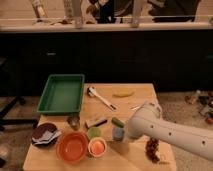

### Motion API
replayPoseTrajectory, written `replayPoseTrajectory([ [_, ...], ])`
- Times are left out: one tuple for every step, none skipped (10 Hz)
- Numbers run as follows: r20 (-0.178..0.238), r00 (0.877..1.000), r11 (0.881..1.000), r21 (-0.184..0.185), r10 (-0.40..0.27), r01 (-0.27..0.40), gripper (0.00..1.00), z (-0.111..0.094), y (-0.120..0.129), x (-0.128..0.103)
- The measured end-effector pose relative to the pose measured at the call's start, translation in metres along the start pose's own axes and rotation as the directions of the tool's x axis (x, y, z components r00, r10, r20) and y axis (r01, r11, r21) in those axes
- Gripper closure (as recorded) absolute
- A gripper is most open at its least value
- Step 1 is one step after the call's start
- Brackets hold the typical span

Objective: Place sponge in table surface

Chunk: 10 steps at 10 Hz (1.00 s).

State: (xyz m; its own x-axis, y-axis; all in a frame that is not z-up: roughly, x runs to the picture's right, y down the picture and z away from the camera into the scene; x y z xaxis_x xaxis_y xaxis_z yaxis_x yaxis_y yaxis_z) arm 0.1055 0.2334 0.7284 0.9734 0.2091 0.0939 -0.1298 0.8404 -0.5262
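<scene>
Filling the lower frame, the table (135,95) is carrying a green tray (62,93) at upper left and an orange bowl (72,147) at lower left; the gripper (120,134), lower centre, is hovering shut and empty by the sponge (118,133).

Bench: light plank-grained wooden bench (142,92) beneath my arm.
Left side: green rectangular plastic tray (62,93); dark plate with white scraps (44,134).
Front: orange round bowl (73,147); small cup with orange contents (97,147).
Middle: tan-and-dark brush-like block (96,121); small grey-blue rectangular sponge (118,133), my shut end effector (123,135) right at it.
Back: white-handled utensil (100,96); yellow banana (123,93).
Right front: dark reddish clump (152,148).
</scene>
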Motion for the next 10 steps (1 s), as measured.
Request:
replayPoseTrajectory([
  [0.003,1.0,1.0,-0.005,-0.003,0.003,1.0,0.0015,-0.0001,-0.0013],
  [0.013,1.0,1.0,-0.011,0.001,-0.001,1.0,0.0034,0.0004,-0.0015],
  [0.022,1.0,1.0,-0.014,0.005,-0.005,1.0,0.0045,0.0001,-0.0001],
  [0.026,1.0,1.0,-0.017,0.01,-0.009,1.0,0.0052,-0.0006,0.0015],
  [0.031,0.999,1.0,-0.023,0.009,-0.008,1.0,0.0065,-0.0013,0.0],
  [0.033,0.999,1.0,-0.029,0.007,-0.006,1.0,0.0079,-0.0019,-0.0014],
  [0.032,0.999,0.999,-0.034,0.008,-0.007,1.0,0.0087,-0.0025,-0.0006],
  [0.032,0.999,0.999,-0.036,0.007,-0.006,1.0,0.009,-0.0027,-0.0009],
  [0.032,0.999,0.999,-0.036,0.005,-0.004,0.98,0.0093,-0.0028,-0.0021],
  [0.032,0.999,0.999,-0.036,0.006,-0.005,0.89,0.0092,-0.0027,-0.0016],
])
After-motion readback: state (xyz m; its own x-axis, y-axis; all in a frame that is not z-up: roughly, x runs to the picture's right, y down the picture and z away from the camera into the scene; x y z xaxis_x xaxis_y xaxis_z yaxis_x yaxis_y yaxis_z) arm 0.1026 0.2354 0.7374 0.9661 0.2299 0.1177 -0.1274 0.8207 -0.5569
